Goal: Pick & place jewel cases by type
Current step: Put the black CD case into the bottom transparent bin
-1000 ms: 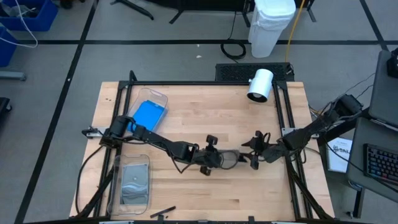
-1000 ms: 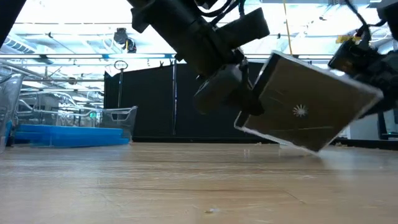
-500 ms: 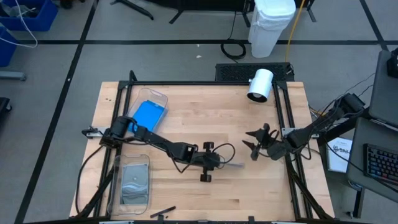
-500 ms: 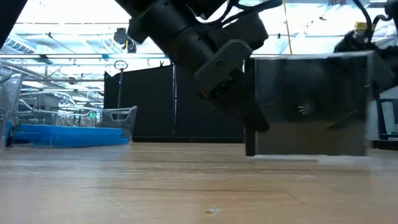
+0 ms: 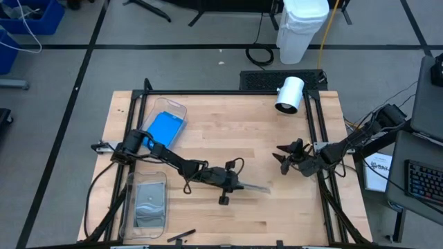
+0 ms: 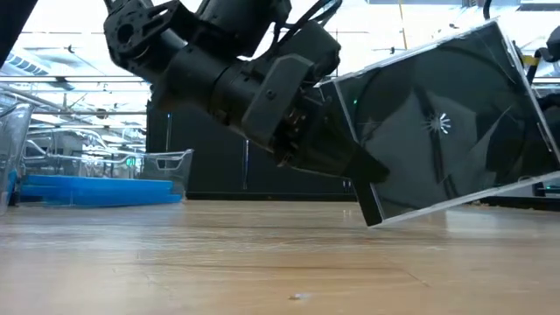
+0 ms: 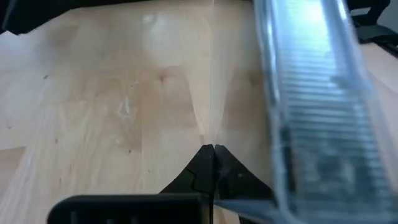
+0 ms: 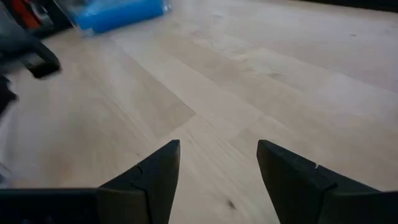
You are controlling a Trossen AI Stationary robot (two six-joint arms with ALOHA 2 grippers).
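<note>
From above, the left gripper (image 5: 239,185) carries a clear case (image 5: 255,187) mid-table, pinched shut on its edge, while the right gripper (image 5: 284,156) waits spread and empty; low down the case (image 6: 442,131) hangs tilted (next, I judge, the grey-case bin (image 5: 128,207)).

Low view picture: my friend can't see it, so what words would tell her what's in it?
The left gripper, shut, holds a clear jewel case tilted above the wooden table. Far back on the left, blue cases lie in a clear bin.
</note>
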